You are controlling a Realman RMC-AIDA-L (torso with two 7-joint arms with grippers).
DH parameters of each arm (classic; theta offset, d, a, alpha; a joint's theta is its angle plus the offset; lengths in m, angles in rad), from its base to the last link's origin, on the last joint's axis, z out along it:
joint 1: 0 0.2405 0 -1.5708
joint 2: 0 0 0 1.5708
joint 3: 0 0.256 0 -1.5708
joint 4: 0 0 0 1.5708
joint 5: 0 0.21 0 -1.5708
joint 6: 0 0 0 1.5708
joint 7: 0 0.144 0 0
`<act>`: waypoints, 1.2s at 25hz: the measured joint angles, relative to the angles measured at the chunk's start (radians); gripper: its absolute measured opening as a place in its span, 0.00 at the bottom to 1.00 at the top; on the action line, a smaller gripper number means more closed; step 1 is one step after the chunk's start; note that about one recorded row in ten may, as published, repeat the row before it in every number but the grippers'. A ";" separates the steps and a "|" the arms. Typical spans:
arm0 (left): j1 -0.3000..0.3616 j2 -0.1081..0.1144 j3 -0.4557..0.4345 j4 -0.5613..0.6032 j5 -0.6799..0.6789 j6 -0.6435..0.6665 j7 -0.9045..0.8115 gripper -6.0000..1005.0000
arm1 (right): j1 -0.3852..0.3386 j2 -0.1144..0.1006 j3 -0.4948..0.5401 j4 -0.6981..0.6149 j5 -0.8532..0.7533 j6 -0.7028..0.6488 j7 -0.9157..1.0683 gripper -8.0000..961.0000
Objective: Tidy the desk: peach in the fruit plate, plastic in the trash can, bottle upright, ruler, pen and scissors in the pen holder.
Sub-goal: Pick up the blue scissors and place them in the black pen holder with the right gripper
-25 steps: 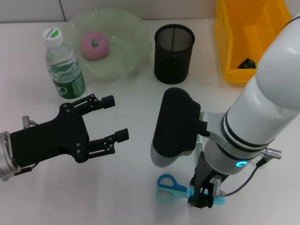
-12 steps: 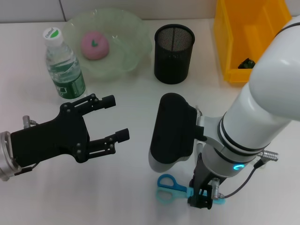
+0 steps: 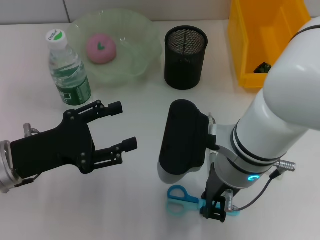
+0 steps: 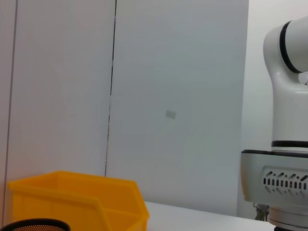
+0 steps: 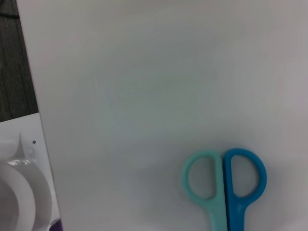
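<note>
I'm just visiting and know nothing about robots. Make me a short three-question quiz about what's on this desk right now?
1. True or false: the peach lies in the green fruit plate.
2. Which gripper is down at the scissors? A) left gripper B) right gripper
3. Fill in: the water bottle stands ____ beside the plate.

Key: 1 true. 2 B; the left one hovers open over bare desk, away from the scissors. 3 upright.
</note>
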 joint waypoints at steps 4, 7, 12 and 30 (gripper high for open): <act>0.002 0.002 0.000 0.000 -0.005 0.005 0.000 0.80 | -0.007 0.000 0.010 -0.019 -0.001 -0.009 0.000 0.24; 0.003 0.002 -0.002 0.000 -0.005 0.007 0.000 0.80 | -0.018 0.000 0.043 -0.052 0.001 -0.030 -0.001 0.24; 0.006 0.002 -0.013 0.001 -0.006 0.013 0.000 0.80 | -0.050 -0.002 0.186 -0.122 0.002 -0.070 -0.023 0.26; 0.005 -0.004 -0.030 -0.005 0.000 0.030 0.000 0.80 | -0.260 -0.006 0.649 0.159 0.956 0.795 -1.042 0.31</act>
